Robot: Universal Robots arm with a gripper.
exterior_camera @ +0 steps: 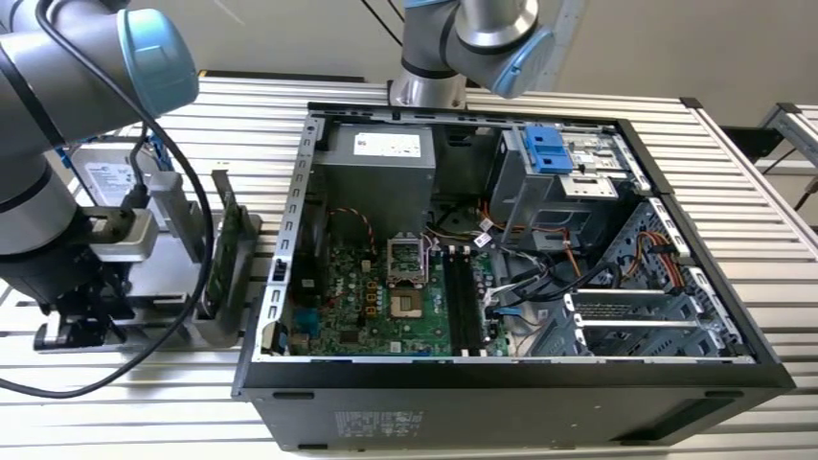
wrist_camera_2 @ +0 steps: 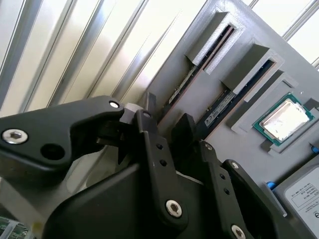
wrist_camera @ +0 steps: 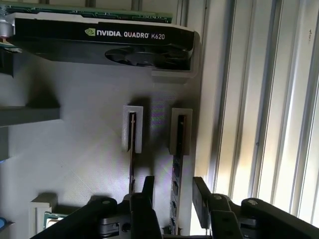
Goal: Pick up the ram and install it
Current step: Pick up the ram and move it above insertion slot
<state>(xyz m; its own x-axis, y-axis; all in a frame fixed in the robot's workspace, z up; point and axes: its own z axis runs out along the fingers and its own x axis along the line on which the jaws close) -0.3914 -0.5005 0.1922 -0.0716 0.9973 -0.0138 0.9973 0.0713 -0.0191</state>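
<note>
**A:** Starting from the exterior view's left, where is the gripper working?

**B:** It is over the grey parts holder (wrist_camera: 75,149), well apart from the open computer case (exterior_camera: 511,374). In the first wrist view the gripper (wrist_camera: 174,188) has its fingers spread. One finger sits on each side of the ram (wrist_camera: 176,167), with a gap showing on both sides, so nothing is clamped.

**A:** How does the ram sit?

**B:** It stands on edge in the holder, with its far end tucked into a slot block (wrist_camera: 180,132). A second stick (wrist_camera: 132,159) stands just outside one finger. The graphics card (wrist_camera: 99,42) lies further off, beyond the fingertips.

**A:** How will it handle?

**B:** I'd judge it light, thin and stiff, but fragile, with chips on its faces and contacts along one edge. The flat faces near mid-length look like the place to grip. An off-centre grip could tilt it in the slot block.

**A:** What can't you make out?

**B:** The gripper body cuts off its near end, the holder swallows its lower edge, and shadow hides its colour. In the exterior view the arm (exterior_camera: 52,192) stands in front of that part of the holder. The motherboard's memory slots (exterior_camera: 463,302) are far from the gripper, and I can't tell how their latches stand.
</note>
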